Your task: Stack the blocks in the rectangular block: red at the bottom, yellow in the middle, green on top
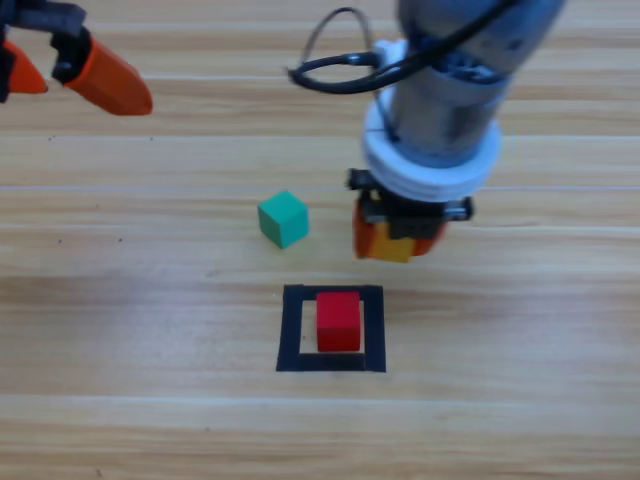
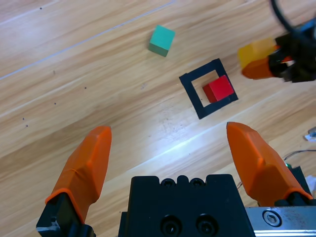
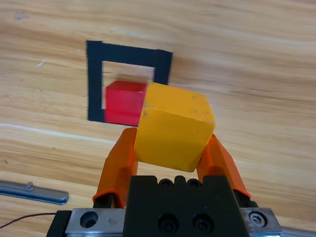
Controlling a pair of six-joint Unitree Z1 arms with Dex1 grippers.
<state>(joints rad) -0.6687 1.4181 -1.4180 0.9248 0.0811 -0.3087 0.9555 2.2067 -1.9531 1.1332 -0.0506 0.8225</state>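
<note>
The red cube (image 1: 339, 320) sits inside the black tape square (image 1: 292, 332), also seen as red cube (image 3: 124, 102) in the tape square (image 3: 95, 84). My right gripper (image 1: 396, 242) hangs just above and to the right of the square, shut on the yellow cube (image 3: 174, 129), which is held clear of the table. The green cube (image 1: 283, 218) lies on the wood up and left of the square, green cube (image 2: 162, 40) in the left wrist view. My left gripper (image 1: 62, 78) waits open at the top left corner, nothing between its jaws.
Bare wooden table surrounds the square. A black cable (image 1: 335, 62) loops off the right arm above the work area. A metal strip (image 3: 32, 192) lies at the lower left of the right wrist view.
</note>
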